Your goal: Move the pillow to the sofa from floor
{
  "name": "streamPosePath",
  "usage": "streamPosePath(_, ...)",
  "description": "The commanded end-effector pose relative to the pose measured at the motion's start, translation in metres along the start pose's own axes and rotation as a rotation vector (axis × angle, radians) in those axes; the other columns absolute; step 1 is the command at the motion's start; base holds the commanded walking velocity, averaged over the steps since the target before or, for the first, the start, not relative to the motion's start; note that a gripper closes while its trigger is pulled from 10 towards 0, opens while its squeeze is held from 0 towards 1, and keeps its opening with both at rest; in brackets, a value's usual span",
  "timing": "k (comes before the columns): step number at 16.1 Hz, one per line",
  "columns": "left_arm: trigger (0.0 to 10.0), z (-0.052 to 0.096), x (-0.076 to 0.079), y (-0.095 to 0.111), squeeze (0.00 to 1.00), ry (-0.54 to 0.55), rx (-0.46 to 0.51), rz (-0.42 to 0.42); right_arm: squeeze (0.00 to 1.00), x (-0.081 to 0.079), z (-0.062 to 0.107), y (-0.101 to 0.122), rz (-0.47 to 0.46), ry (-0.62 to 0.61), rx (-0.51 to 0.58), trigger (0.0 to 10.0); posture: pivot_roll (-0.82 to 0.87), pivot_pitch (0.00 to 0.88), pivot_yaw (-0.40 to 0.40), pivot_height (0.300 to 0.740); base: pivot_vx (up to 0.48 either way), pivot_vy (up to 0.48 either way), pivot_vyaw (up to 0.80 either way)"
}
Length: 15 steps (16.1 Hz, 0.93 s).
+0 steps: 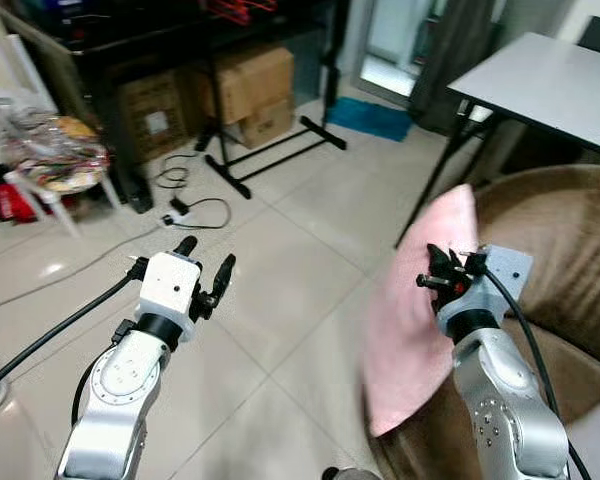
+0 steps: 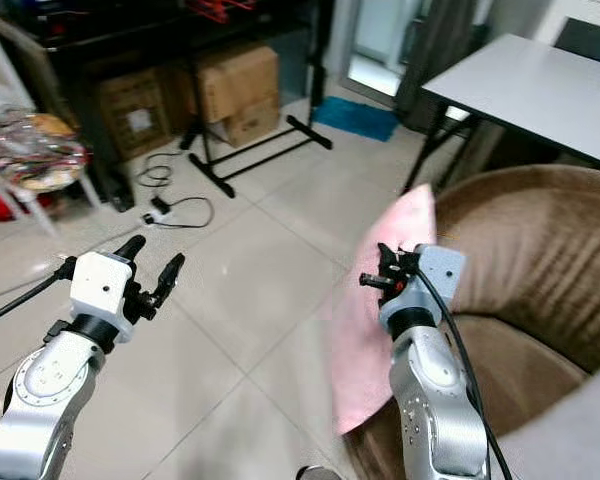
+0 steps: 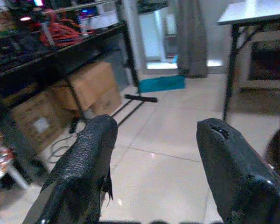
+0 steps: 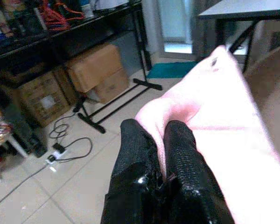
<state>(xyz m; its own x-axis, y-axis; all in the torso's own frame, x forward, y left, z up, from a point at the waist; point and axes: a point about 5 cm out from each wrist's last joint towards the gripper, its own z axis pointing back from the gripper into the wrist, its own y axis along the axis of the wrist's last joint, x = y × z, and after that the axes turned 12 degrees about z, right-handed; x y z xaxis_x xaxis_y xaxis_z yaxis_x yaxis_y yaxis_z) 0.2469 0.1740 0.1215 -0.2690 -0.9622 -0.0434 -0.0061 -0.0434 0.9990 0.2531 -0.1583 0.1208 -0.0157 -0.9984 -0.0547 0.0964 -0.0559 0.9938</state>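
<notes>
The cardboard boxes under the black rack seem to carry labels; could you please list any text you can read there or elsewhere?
None can be read.
White label on the cardboard box: too blurred to read.
Other cardboard boxes: no legible print.
Pink pillow, held by the right gripper: no text.

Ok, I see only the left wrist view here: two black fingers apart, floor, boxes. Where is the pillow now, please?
Observer: The pink pillow is off the floor, held up beside the brown sofa, on the robot's right.
Operator: Which gripper holds it?
Observer: The right gripper. In the right wrist view its two fingers are shut on a pinched fold of the pillow's edge.
Operator: Is the pillow lying on the seat already?
Observer: Not lying flat. It stands on edge against the sofa's front rim, with its lower corner hanging beside the sofa above the floor tiles.
Operator: And my left gripper, is it close to the pillow?
Observer: No. The left gripper is out over bare tiles, apart from it.
</notes>
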Motion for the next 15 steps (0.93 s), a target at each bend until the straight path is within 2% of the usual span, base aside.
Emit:
streamPosePath(1, 10.0, 0.0009, 0.0003, 0.0003, 0.0, -0.013, 0.001, 0.002, 0.0, -0.0005, -0.0001, 0.0065, 0.001, -0.004, 0.038, 10.0, 0.04, 0.008, -0.019, 0.74, 0.0, 0.0, -0.77)
streamPosePath(3, 10.0, 0.0007, 0.0004, 0.0009, 0.0, -0.02, 0.005, 0.006, 0.0, 0.0, 0.0, 0.0073, 0.001, -0.013, 0.042, 10.0, 0.04, 0.008, -0.016, 0.74, 0.0, 0.0, -0.78)
streamPosePath(11, 10.0, 0.0006, 0.0014, 0.0022, 0.0, -0.047, 0.011, 0.025, 0.0, 0.0013, -0.001, 0.0111, -0.001, -0.027, 0.063, 10.0, 0.04, 0.006, -0.018, 0.74, 0.293, 0.0, -0.78)
streamPosePath(15, 10.0, 0.0011, 0.0011, 0.0003, 0.0, -0.034, 0.0, 0.035, 0.0, 0.0019, 0.0004, 0.0106, -0.002, -0.032, 0.063, 10.0, 0.04, 0.006, -0.016, 0.74, 0.0, 0.0, -0.78)
